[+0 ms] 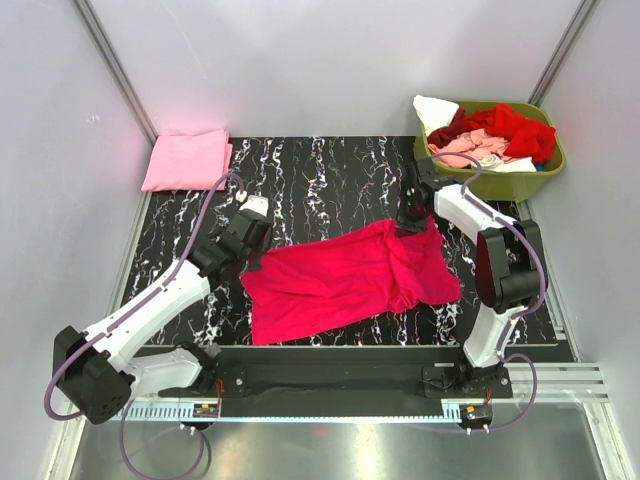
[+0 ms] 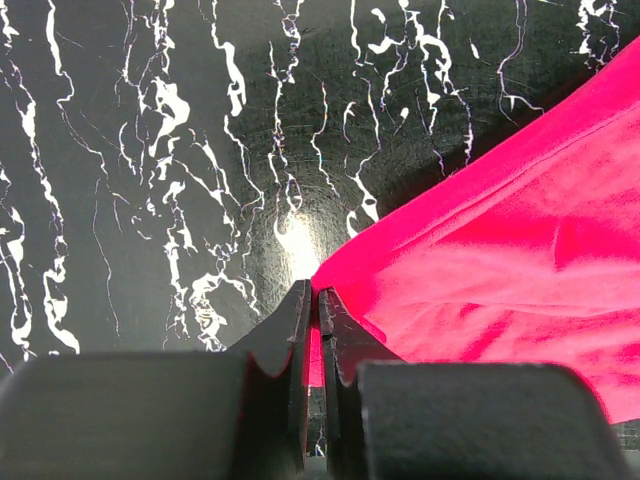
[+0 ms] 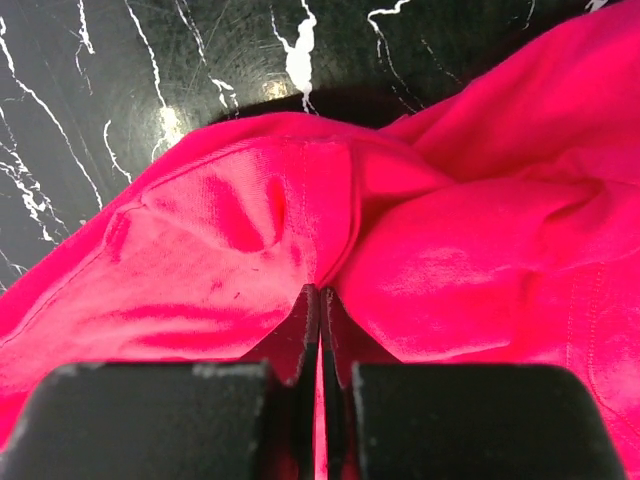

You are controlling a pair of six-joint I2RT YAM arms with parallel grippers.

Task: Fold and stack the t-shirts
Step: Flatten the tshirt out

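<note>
A bright magenta-pink t-shirt (image 1: 345, 280) lies rumpled across the middle of the black marbled table (image 1: 330, 175). My left gripper (image 1: 252, 238) is shut on that shirt's left corner (image 2: 330, 275), with cloth pinched between its jaws. At the shirt's far right edge my right gripper (image 1: 412, 222) is shut on a raised fold of the same magenta cloth (image 3: 320, 230). A folded light pink t-shirt (image 1: 187, 159) rests at the table's far left corner. Red, salmon and white t-shirts (image 1: 495, 138) are heaped in the basket.
The olive-green plastic basket (image 1: 548, 170) stands at the far right corner, just behind the right arm. Grey walls close in the table on three sides, and a metal rail (image 1: 400, 395) runs along the near edge.
</note>
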